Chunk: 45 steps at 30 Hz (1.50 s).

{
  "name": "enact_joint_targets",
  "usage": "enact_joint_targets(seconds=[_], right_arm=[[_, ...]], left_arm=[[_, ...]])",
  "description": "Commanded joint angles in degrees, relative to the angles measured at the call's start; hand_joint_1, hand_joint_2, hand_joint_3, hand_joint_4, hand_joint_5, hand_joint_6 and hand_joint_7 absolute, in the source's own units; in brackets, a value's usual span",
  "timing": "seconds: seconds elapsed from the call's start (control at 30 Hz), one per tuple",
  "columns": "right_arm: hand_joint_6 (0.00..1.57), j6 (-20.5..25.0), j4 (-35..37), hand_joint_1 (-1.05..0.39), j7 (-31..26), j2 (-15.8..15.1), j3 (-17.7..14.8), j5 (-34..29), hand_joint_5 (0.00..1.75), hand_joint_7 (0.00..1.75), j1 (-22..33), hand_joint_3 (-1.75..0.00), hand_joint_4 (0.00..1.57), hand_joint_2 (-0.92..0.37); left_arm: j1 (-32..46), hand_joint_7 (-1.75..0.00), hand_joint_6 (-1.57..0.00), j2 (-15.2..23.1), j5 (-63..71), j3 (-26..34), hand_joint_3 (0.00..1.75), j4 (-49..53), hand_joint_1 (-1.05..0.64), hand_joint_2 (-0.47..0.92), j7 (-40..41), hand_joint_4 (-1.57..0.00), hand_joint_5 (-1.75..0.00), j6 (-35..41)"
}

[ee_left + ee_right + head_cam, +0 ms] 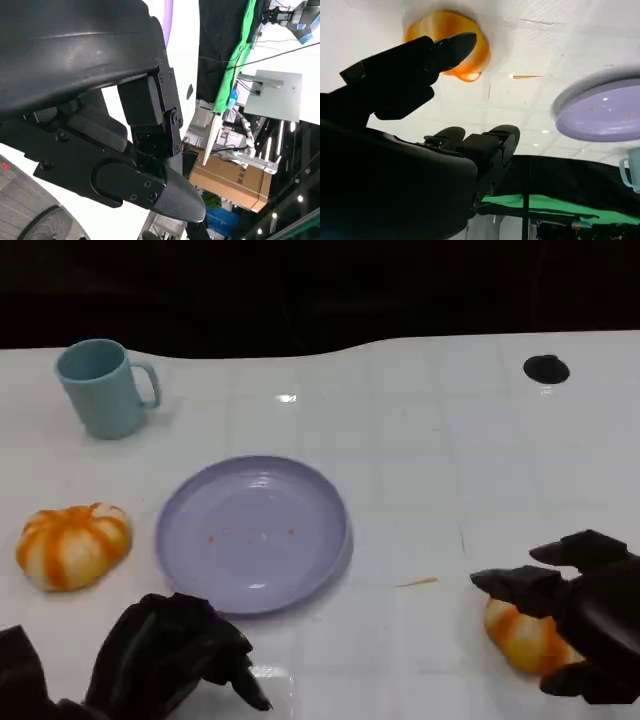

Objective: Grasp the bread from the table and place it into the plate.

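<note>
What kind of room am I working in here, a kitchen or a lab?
Likely a lab or test workshop, not a kitchen: a green backdrop cloth, a cardboard box and metal equipment stand beyond the white table.

We get a bright white table (420,440) under overhead light in the head view, with a small glare spot (287,398) near its far edge and a soft sheen on the plate (252,533). Background behind the table is pretty much black. Shadows are faint and sit close under the mug (103,388) and both breads. The picture's a bit soft and grainy, and the far table edge looks wavy. Both wrist views are rougher: the black hand shells up close come out as dark, low-detail blobs, the table blows out to near white, and in the left wrist view we see small bright lamps (299,198) in the room behind.
</note>
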Motion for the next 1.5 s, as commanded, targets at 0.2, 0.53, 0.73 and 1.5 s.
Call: enact_joint_targets(seconds=[0.2, 0.53, 0.73, 1.5], right_arm=[[0.43, 1.0, 4.6, -0.36, -0.7, -1.6, 2.5, -4.3, 0.37, 0.0, -3.1, 0.0, 0.16, -0.7], [0.4, 4.2, 11.7, -0.37, -0.8, -1.5, 5.1, -6.9, 0.25, 0.0, -6.3, -0.01, 0.2, -0.74], [0.39, 5.8, 17.0, -0.37, -0.9, -1.6, 6.7, -6.8, 0.2, 0.0, -9.3, -0.01, 0.2, -0.77], [0.59, 10.1, 43.8, -0.43, -4.4, 1.3, 15.9, -2.8, 0.12, 0.06, -26.0, -0.04, 0.47, -0.92]], left_arm=[[0.1, -0.24, -1.57, 0.2, -0.3, 0.2, 0.0, -0.6, -1.03, 0.87, 0.7, -1.54, -0.63, 0.3], [0.2, -0.25, -1.57, -0.1, -0.6, 0.4, 0.0, -1.2, -1.01, 0.87, 1.4, -1.54, -0.65, 1.3], [0.2, -0.26, -1.57, -0.3, -0.3, 0.4, 0.0, -1.4, -1.02, 0.87, 1.7, -1.54, -0.66, 1.2], [2.0, -0.23, -1.57, -0.7, -0.3, -0.3, 0.0, -5.3, -0.98, 0.88, 2.8, -1.48, -0.74, 3.1]])
